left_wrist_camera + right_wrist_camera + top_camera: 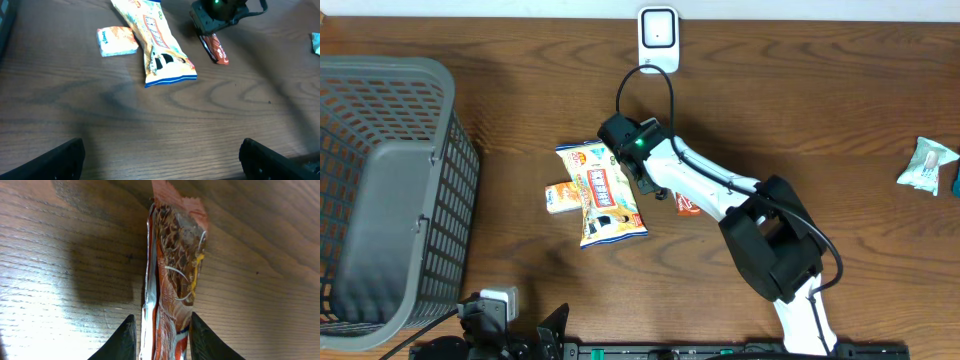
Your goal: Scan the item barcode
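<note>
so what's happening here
The right hand is closing on an orange-brown snack bar, down at the table beside a large snack bag. The left hand is open and holds nothing. The white scanner sits at the far edge, apart from the bar.

Overhead top-down, right wrist low, sharing snack bar

We see a slim snack bar, crinkled orange-brown wrapper, edge-up, one end between the right claw's part-open fingers, low over the counter, maybe touching. White scanner stands well apart at the far edge.
</note>
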Controlling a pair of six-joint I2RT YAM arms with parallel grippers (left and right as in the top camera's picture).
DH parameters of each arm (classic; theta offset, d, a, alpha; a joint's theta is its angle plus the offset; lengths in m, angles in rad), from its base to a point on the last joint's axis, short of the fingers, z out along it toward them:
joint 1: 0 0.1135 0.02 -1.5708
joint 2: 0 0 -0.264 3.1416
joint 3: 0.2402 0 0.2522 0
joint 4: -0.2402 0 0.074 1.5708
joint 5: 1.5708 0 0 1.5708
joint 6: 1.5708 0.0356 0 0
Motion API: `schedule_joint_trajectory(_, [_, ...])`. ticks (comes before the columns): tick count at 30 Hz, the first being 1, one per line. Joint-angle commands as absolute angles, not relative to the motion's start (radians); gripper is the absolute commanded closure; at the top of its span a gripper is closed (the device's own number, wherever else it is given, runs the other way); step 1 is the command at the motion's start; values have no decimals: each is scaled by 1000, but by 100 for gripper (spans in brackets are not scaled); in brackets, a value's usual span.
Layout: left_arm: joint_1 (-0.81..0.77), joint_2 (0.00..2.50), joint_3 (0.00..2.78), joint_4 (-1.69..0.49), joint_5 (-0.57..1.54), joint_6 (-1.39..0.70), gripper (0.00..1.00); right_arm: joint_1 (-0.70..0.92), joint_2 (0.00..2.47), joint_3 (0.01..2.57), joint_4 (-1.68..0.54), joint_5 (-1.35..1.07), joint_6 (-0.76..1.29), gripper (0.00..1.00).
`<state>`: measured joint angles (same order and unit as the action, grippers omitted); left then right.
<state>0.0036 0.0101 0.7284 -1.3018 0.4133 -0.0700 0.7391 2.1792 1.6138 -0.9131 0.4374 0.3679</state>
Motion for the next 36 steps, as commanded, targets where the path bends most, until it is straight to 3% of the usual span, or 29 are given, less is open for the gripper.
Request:
schedule_joint_trajectory(1, [-1, 3, 733, -1302, 414, -53, 2, 745, 2214, 1605, -916, 435, 393, 73])
schedule_joint_trajectory(10, [-1, 3, 733, -1302, 414, -53, 2, 740, 2259, 1600, -950, 376, 396, 79])
schedule_joint_trajectory(14, [-1, 3, 733, -1302, 414, -53, 2, 728, 2273, 1600, -972, 279, 396, 96])
schedule_joint_trajectory(16, [-1, 3, 733, -1302, 414, -53, 2, 716, 2273, 1601, -964, 211, 396, 99])
schedule_joint_trajectory(21, [-1, 3, 733, -1302, 414, -53, 2, 651, 2260, 1633, -992, -142, 289, 99])
schedule_joint_trajectory(28, [-1, 3, 733, -1302, 414, -53, 2, 487, 2234, 1642, -1140, -914, -54, 99])
schedule_joint_trajectory(36, [-1, 3, 733, -1302, 414, -53, 2, 376, 2234, 1642, -1414, -1239, -408, 99])
